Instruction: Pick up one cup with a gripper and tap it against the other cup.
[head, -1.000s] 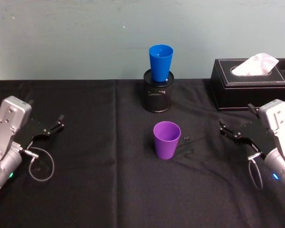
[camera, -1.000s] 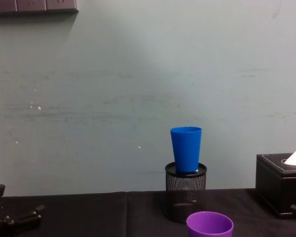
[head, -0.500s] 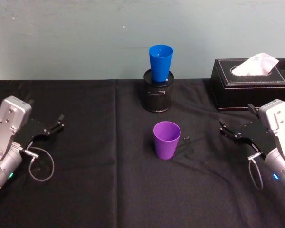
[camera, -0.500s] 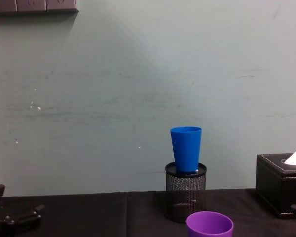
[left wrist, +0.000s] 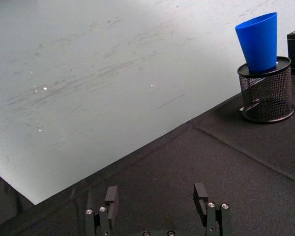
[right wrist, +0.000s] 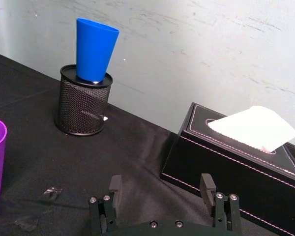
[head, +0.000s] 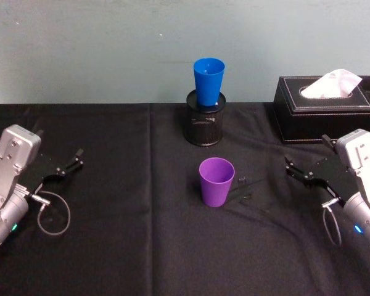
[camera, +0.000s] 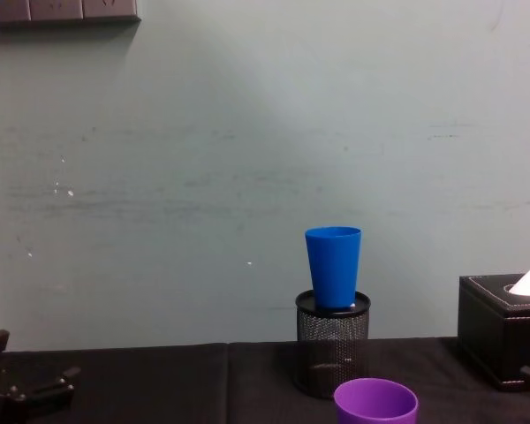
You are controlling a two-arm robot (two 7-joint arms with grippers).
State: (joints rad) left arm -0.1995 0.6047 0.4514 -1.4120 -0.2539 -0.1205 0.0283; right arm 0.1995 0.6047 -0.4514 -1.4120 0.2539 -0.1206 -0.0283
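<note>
Two cups are on the scene, both upright with the mouth up. The purple cup (head: 216, 181) stands on the black-draped desk (head: 142, 246) near its middle, apart from both grippers. At 12 o'clock from it, toward the wall (head: 80, 49), the blue cup (head: 208, 80) sits with its base on the flat, closed top of the one upside-down black mesh pen holder (head: 205, 126), so it rides higher than the purple cup. The two cups are well apart.

One black tissue box (head: 324, 108) lies at about 2 o'clock from the purple cup, with a single white tissue (head: 336, 82) sticking out of its slot. A few small dark scraps (head: 243, 180) lie on the cloth just beside the purple cup, at its 3 o'clock side.

There are two grippers, each with two fingers. The left gripper (head: 71, 162) rests low over the desk at 9 o'clock from the purple cup; its fingers (left wrist: 111, 195) are spread wide with nothing between them. The right gripper (head: 291, 168) sits at 3 o'clock, pointed inward toward the purple cup; its fingers (right wrist: 206, 183) are likewise spread wide and empty.
</note>
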